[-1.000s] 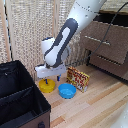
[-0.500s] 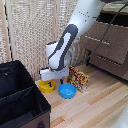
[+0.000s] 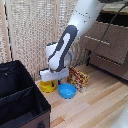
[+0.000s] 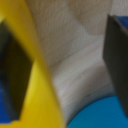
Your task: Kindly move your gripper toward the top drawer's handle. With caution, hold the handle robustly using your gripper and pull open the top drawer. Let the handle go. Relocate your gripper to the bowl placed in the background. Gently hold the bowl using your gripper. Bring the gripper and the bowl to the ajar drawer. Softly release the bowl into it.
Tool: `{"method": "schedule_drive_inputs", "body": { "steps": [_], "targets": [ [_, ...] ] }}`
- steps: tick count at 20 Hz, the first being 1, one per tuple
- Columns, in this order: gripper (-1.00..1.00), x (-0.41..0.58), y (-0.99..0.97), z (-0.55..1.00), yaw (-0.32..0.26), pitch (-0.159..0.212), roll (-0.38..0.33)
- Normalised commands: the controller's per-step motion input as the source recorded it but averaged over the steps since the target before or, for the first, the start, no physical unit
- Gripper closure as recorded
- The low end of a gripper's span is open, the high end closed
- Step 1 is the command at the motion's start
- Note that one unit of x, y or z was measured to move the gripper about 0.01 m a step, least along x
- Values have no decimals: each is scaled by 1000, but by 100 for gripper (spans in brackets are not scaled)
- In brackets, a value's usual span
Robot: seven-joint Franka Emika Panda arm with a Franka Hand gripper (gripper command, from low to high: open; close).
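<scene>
The yellow bowl (image 3: 47, 86) sits on the wooden floor by the wicker wall. My white gripper (image 3: 52, 80) hangs right over it, at the end of the bent arm. In the wrist view the gripper (image 4: 64, 67) is open. The yellow bowl's rim (image 4: 37, 70) runs between its dark fingers, one finger (image 4: 12, 75) on the bowl side and the other beyond the rim. They are not pressing on the rim. The top drawer (image 3: 114, 34) and its silver handle (image 3: 100, 41) are on the dresser at the exterior view's right. I cannot tell how far it is open.
A blue bowl (image 3: 67, 90) lies just beside the yellow one, toward the exterior view's right, and shows in the wrist view as the blue bowl (image 4: 100, 116). A patterned box (image 3: 78, 78) stands behind it. A large black bin (image 3: 20, 97) fills the exterior view's lower left.
The arm has shifted slightly toward the exterior view's right and sunk lower over the yellow bowl. The bowls have not moved.
</scene>
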Motion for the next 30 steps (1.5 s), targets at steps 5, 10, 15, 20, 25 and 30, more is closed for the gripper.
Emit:
{"method": "schedule_drive_inputs", "body": {
  "steps": [5, 10, 15, 20, 25, 30],
  "targets": [
    [100, 15, 93, 11, -19, -15, 0],
    [100, -34, 201, 33, -28, -33, -1],
    [100, 0, 415, 569, -59, -73, -1],
    [100, 0, 464, 980, -199, -108, -6],
    [100, -1, 437, 994, -222, -113, -4],
    [100, 0, 270, 999, -259, -72, -7]
  ]
}}
